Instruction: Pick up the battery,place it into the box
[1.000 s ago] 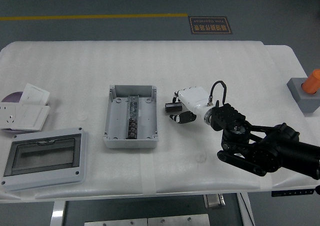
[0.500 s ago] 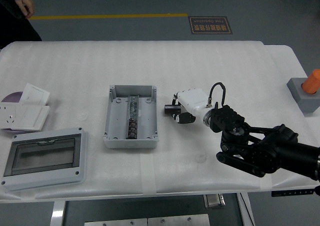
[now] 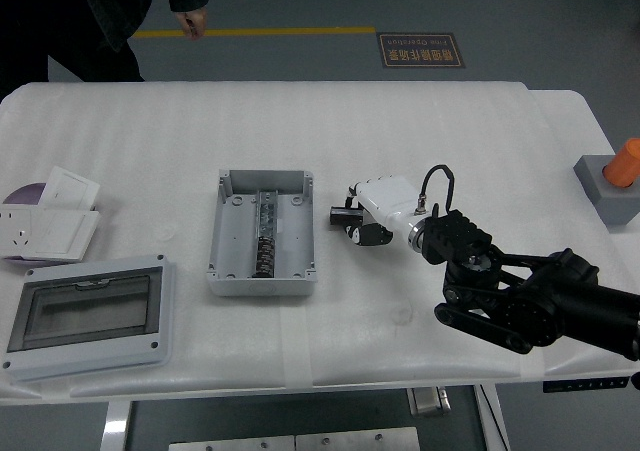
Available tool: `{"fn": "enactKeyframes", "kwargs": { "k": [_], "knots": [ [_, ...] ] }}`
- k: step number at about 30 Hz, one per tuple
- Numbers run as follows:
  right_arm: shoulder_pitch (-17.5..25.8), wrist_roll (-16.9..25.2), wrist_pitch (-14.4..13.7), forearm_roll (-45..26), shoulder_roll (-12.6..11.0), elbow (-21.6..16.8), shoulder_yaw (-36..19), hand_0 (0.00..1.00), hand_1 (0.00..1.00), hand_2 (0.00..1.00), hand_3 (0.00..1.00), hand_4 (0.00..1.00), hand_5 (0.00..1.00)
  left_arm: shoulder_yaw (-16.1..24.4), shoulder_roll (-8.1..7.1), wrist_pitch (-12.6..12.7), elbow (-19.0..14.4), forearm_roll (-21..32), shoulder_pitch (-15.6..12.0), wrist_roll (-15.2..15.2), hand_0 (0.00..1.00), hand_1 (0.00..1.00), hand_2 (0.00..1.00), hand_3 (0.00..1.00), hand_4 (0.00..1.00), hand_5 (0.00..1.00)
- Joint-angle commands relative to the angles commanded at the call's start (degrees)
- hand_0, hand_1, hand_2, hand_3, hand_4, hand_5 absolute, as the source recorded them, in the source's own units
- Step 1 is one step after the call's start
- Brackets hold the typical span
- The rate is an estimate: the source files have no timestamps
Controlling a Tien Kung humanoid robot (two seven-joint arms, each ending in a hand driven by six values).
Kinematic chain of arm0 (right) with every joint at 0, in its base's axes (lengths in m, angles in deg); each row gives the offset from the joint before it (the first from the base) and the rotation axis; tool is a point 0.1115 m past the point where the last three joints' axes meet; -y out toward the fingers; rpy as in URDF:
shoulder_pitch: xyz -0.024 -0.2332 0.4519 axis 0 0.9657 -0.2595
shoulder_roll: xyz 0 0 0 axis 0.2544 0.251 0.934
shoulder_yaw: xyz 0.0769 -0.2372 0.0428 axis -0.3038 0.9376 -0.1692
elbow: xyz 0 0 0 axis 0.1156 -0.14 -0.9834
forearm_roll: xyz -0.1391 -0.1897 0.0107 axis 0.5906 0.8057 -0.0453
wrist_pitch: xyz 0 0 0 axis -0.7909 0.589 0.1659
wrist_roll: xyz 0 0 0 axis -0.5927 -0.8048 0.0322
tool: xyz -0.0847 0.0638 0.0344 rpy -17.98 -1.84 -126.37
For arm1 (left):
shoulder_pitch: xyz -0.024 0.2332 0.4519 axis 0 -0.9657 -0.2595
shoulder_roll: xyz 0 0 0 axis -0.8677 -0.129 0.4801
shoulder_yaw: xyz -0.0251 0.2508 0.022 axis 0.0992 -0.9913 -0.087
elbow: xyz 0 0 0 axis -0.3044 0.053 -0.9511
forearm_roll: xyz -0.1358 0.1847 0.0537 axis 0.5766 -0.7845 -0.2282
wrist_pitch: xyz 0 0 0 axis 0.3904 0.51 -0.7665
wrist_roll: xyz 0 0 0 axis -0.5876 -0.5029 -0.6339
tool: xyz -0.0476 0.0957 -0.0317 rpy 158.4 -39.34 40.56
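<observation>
A small black cylindrical battery [image 3: 344, 212] lies on the white table just right of the open grey box [image 3: 262, 233]. My right hand [image 3: 362, 221], white-backed with dark fingers, is curled around the battery's right end, at table level. The box has a metal rail with terminals down its middle and its lid is off. My black right arm [image 3: 530, 296] comes in from the lower right. The left arm does not show.
The box's grey lid with a clear window [image 3: 88, 314] lies at the front left. Wall sockets and a card [image 3: 50, 221] sit at the left edge. A grey block with an orange button [image 3: 615, 181] stands far right. A person [image 3: 110, 11] stands at the table's far left.
The person has walked into view at the top left. My right hand and the battery have barely shifted.
</observation>
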Motion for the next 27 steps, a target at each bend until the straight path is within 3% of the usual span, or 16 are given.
{"fn": "enactKeyframes", "kwargs": {
  "k": [17,27],
  "knots": [
    [0.8,0.3,-1.3,-1.1,-1.8,-0.9,-3.3,0.426,0.514,0.396,0.596,0.518,0.368,0.3,0.03,0.2,0.0,-0.4,0.0,0.2,0.649,0.676,0.592,0.599,0.522,0.634],
    [1.1,-1.8,0.9,-0.9,-1.9,-3.5,-6.1,0.431,0.515,0.405,0.616,0.516,0.361,0.7,0.14,0.0,0.0,-0.6,0.0,0.0,0.648,0.676,0.592,0.599,0.522,0.633]
  ]
}}
